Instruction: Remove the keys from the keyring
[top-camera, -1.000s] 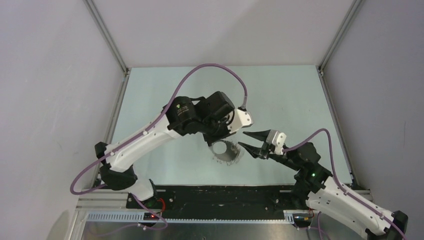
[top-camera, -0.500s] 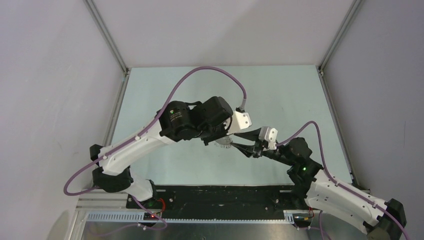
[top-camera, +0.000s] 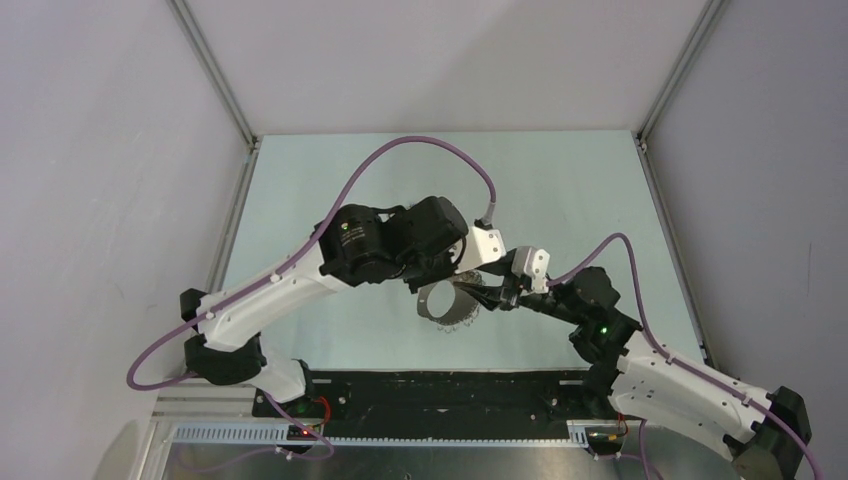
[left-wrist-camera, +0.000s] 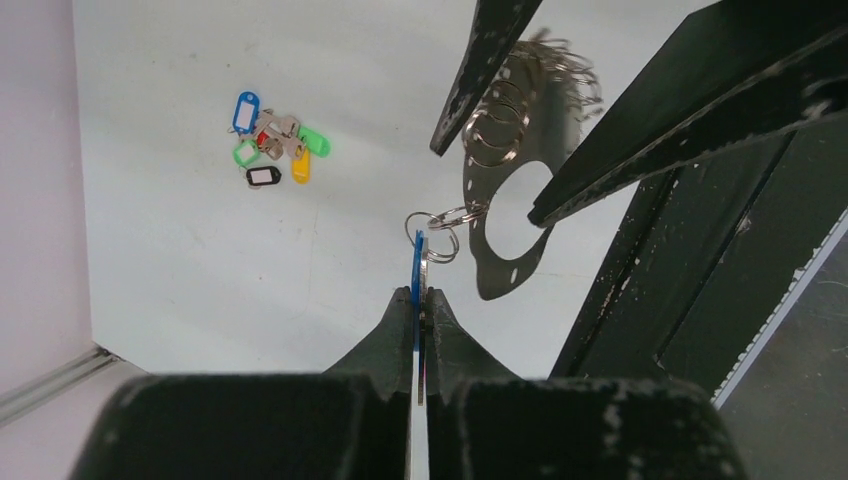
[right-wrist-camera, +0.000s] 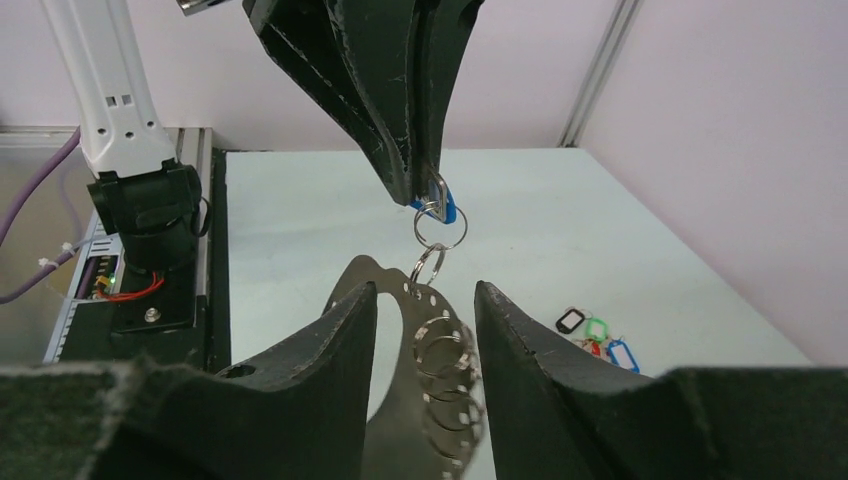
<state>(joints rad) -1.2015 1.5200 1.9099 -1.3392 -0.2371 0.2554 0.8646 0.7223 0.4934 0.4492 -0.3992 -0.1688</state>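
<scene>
My left gripper (left-wrist-camera: 418, 292) is shut on a blue key (left-wrist-camera: 417, 262) and holds it in the air. The keyring (left-wrist-camera: 497, 262), a pale metal loop fringed with small rings, hangs from that key by two linked rings. In the right wrist view the blue key (right-wrist-camera: 447, 210) shows at the left fingertips (right-wrist-camera: 412, 190), with the keyring (right-wrist-camera: 395, 425) hanging below. My right gripper (right-wrist-camera: 427, 292) is open, its fingers on either side of the keyring, apart from it. In the top view the keyring (top-camera: 445, 303) hangs between my left gripper (top-camera: 462, 272) and right gripper (top-camera: 490, 295).
A pile of loose key tags (left-wrist-camera: 272, 148), blue, green, orange, red and black, lies on the pale table; it also shows in the right wrist view (right-wrist-camera: 598, 338). The black base plate (top-camera: 440, 390) runs along the near edge. Grey walls enclose the table.
My right gripper has moved left from beside the keyring until its open fingers straddle it. The left arm has shifted slightly, still holding the blue key.
</scene>
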